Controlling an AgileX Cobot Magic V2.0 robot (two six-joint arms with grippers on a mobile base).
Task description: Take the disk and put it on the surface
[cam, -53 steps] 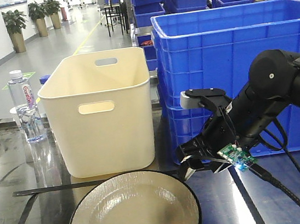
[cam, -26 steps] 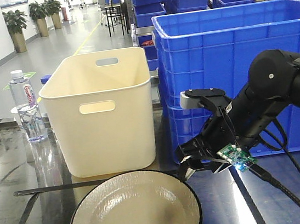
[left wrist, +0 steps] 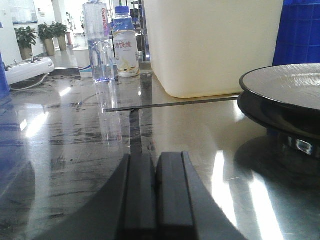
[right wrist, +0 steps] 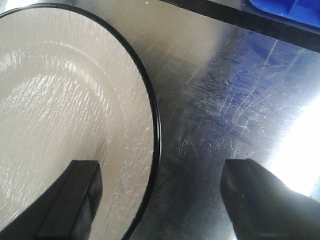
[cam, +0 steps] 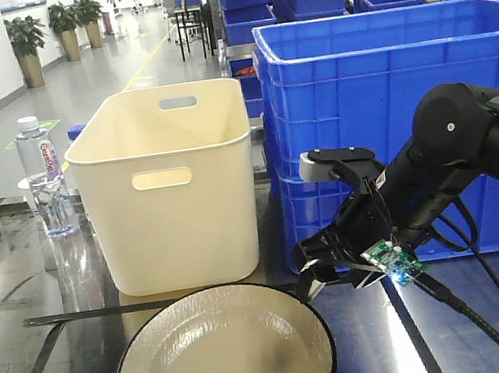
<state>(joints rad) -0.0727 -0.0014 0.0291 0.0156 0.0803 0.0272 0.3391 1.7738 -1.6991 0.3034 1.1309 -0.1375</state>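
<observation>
the right wrist view alone shows the right gripper (right wrist: 157,192) spread wide across the plate (right wrist: 60,110) rim, gripping nothing; left gripper (left wrist: 156,192) pressed closed, empty. nothing has shifted since before.

The right pincer (right wrist: 160,200) stands wide open over the rim of the disk (cam: 224,355), one finger above the cream face, the other over bare table (right wrist: 220,110), so the rim lies in the gap between them. Right of the disk the glossy table is free up to the black tape line (cam: 82,314). Behind that line the cream tub (cam: 169,188) and the stacked blue crates (cam: 384,86) form a wall close behind the disk and the right arm. To the left the table lies open as far as the water bottle (cam: 44,177) and a smaller bottle (left wrist: 125,47) beside the tub. The left pincer (left wrist: 156,195) lies low over the table with its fingers together, the disk's edge near on its right.
</observation>
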